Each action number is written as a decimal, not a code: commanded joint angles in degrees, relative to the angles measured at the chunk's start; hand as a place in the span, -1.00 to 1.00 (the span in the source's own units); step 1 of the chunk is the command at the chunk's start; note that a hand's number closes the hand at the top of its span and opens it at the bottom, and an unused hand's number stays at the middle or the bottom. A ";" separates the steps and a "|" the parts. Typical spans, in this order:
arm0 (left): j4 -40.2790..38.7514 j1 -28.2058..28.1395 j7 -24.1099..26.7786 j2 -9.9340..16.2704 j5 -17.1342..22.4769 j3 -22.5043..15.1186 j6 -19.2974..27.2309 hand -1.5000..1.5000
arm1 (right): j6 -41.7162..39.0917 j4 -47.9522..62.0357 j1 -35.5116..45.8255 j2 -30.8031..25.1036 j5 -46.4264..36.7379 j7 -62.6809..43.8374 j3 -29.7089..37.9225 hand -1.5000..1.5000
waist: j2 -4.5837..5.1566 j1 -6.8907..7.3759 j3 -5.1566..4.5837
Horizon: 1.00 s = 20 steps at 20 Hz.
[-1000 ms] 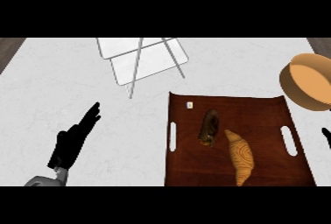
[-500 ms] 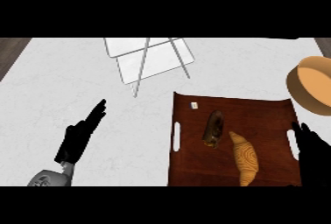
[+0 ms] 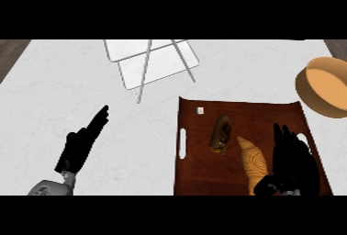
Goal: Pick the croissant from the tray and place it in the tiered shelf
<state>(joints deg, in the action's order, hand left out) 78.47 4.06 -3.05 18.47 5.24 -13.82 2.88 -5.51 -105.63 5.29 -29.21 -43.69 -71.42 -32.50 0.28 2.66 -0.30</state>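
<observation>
Right now I see the croissant (image 3: 253, 161) lying on the brown tray (image 3: 203, 174), toward its right half, with a dark elongated item (image 3: 221, 134) just beside it to the upper left. My right hand (image 3: 293, 160) is over the tray's right side, fingers straight and open, next to the croissant; I cannot tell whether it touches, and it has hold of nothing. My left hand (image 3: 82, 143) rests on the white tabletop (image 3: 61, 92) left of the tray, fingers straight, empty. I see the wire tiered shelf (image 3: 152, 62) at the far side, well apart from the tray. A tan bowl (image 3: 324, 87) sits at the right edge.
</observation>
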 commanded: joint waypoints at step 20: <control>-0.86 -2.08 1.08 -0.56 -0.88 1.84 0.22 0.00 | -15.31 17.21 5.00 23.70 -23.23 -10.26 6.14 -1.00 | -0.30 -2.72 0.23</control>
<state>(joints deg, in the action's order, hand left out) 78.51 1.69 -1.45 18.40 4.72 -11.98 3.00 -15.02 -90.86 9.57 -8.08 -64.25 -69.74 -27.25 -0.35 0.23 -0.18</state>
